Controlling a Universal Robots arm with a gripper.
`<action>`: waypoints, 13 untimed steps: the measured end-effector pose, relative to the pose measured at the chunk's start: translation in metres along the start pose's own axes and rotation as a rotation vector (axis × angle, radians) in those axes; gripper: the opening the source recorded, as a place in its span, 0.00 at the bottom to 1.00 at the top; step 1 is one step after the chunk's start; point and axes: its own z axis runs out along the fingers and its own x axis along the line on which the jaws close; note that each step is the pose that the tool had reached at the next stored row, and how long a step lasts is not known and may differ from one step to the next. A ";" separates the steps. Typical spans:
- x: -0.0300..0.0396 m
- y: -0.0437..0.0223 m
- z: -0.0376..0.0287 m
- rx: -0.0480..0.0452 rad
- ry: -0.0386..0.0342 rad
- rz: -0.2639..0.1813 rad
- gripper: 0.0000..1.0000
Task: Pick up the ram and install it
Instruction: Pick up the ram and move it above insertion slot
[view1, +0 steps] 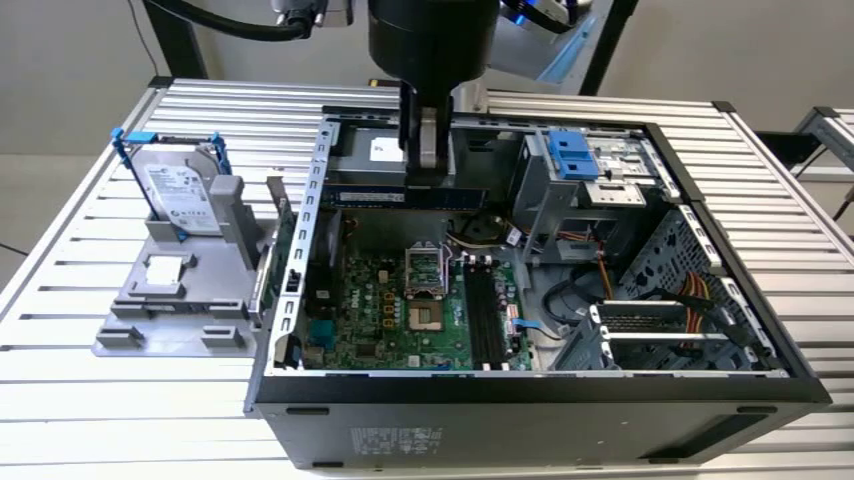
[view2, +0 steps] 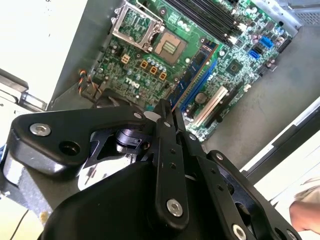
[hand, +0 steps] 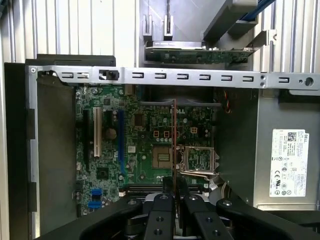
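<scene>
In the exterior view my gripper (view1: 424, 183) hangs over the open computer case (view1: 534, 385), shut on the ram (view1: 367, 196). The ram is a long dark stick held level above the rear part of the motherboard (view1: 387, 310). The first wrist view shows the ram (hand: 174, 145) edge-on as a thin line running out from between the fingers (hand: 162, 210), over the CPU socket (hand: 200, 160). The dark memory slots (view1: 487, 320) lie on the board, nearer the case front than the stick. In the second wrist view the gripper (view2: 167, 115) sits above the board.
A hard drive in a blue frame (view1: 180, 190) stands on a grey holder (view1: 174, 300) at the exterior view's left. A green expansion card (view1: 283, 270) stands against the case's outer wall. Cables (view1: 694, 300) and a drive cage (view1: 574, 160) fill the case's right side. A hand (view2: 306, 210) shows at the second wrist view's edge.
</scene>
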 end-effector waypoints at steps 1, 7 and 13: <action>0.0000 -0.0016 0.0000 0.0000 0.0000 0.000 0.00; 0.0000 -0.0094 0.0000 0.0000 0.0001 0.000 0.00; -0.0001 -0.0161 0.0000 0.0000 0.0000 0.000 0.00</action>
